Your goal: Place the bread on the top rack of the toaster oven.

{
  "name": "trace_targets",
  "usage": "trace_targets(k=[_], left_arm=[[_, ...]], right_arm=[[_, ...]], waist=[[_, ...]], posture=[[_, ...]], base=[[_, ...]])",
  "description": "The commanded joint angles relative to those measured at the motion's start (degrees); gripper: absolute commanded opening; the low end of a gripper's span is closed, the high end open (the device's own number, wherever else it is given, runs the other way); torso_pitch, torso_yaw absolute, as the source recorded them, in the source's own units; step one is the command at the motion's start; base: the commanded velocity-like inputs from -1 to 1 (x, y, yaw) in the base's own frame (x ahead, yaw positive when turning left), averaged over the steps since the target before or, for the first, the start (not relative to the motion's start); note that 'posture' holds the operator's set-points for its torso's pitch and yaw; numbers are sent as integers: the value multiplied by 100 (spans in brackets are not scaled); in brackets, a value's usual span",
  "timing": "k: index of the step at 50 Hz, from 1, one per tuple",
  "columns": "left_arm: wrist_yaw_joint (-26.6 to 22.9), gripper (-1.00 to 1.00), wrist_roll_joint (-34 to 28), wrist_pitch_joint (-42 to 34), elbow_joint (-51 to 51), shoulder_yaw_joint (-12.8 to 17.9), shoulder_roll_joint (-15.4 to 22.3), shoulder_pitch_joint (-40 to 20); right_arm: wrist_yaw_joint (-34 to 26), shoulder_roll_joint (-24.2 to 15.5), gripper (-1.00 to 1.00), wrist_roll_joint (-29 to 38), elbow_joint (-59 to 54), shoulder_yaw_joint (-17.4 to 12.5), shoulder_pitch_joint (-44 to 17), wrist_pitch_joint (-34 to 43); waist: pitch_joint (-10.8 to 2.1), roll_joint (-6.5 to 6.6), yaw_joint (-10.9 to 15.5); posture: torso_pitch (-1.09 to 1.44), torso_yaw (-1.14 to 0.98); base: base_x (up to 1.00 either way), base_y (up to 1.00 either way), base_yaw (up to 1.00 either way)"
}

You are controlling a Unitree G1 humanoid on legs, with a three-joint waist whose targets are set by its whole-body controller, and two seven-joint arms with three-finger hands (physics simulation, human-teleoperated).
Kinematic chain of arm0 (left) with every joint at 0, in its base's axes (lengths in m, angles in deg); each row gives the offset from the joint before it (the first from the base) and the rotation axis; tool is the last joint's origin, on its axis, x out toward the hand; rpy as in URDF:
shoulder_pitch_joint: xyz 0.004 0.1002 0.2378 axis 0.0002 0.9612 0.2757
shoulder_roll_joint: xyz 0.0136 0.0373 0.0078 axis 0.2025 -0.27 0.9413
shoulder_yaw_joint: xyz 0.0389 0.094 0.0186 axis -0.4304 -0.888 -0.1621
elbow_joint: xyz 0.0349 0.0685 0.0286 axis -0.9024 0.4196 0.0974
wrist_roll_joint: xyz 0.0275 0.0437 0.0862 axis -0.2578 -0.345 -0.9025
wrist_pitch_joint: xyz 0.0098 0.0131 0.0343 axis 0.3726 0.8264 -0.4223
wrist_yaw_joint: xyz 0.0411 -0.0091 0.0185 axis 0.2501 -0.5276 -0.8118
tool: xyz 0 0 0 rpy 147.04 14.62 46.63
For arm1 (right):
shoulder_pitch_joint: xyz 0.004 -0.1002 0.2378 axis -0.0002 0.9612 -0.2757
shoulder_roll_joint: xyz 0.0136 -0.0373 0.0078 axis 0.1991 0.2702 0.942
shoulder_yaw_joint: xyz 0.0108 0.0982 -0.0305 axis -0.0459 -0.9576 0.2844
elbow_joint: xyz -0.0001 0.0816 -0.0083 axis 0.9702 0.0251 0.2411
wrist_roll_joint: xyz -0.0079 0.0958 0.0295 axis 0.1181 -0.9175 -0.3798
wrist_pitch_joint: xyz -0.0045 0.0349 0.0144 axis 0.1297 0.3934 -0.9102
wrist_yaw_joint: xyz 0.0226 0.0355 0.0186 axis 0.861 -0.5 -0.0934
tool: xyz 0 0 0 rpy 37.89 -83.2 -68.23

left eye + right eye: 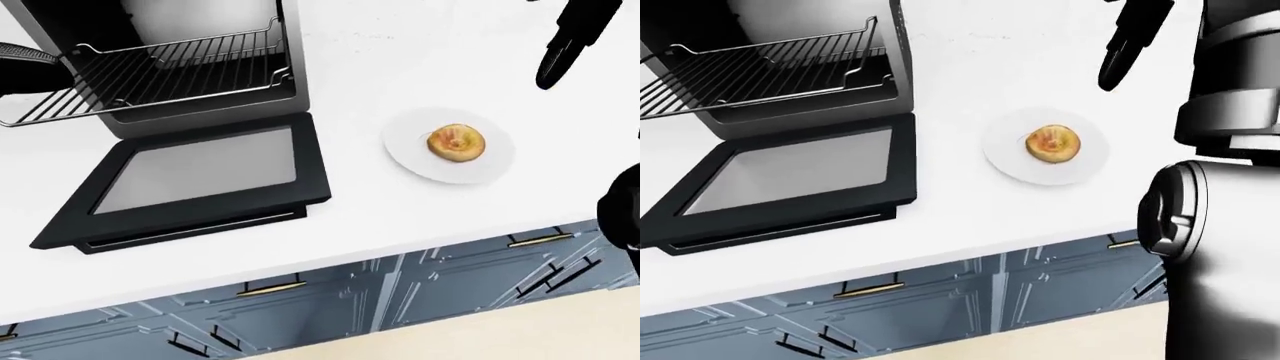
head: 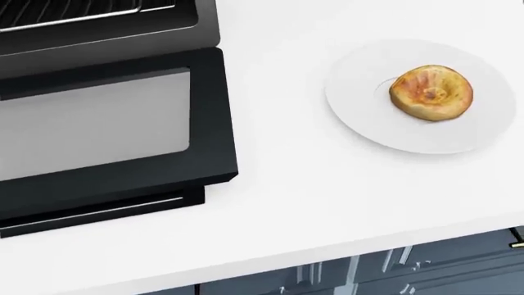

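Observation:
The bread (image 2: 432, 92), a round golden bun, lies on a white plate (image 2: 352, 110) on the white counter, to the right of the toaster oven. The oven's black glass door (image 1: 200, 180) lies folded down flat, and its wire rack (image 1: 170, 75) is pulled out above it. A black finger of my right hand (image 1: 1127, 46) hangs stretched out beyond the plate's upper right edge, toward the top right of the bread, holding nothing. A dark shape (image 1: 22, 60) at the left edge of the left-eye view, beside the rack, may be my left hand; its fingers do not show.
The counter's edge (image 1: 330, 262) runs below the oven door and plate, with blue-grey cabinet drawers (image 1: 300, 300) under it. My own right arm and body (image 1: 1210, 225) fill the right side of the right-eye view.

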Motion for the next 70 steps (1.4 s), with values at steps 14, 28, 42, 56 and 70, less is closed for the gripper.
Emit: trace_targets(k=[14,28,42,56,70], left_arm=[[0,100,-106,110,14,189,79,-101],[-36,100,-205,85,2,193,-20,-64],[-100,100,-370,-63,-31,209,-203,-138],[-134,100,-431,-106,-50,264,-273,-91],[-148,100,-472,-120,-49,249,-322,-103]], right_arm=[[-495,299,100,257,1355,-224,656,-469],[-735,405,100,105,2250,-319,1418,-340],[-993,453,100,72,2852,-349,1918,-321],[-1030,670,100,64,3062,-308,1895,1],[-1210,952,100,66,3661,-273,2228,368]], waist=[[-101,8,7],[-109,-22,-1],[-129,-29,-6],[-142,-13,-7],[-150,-17,5]], posture=[[0,0],[0,0],[0,0],[0,0],[0,0]], base=[[0,0,0],[0,0,0],[0,0,0],[0,0,0],[0,0,0]])
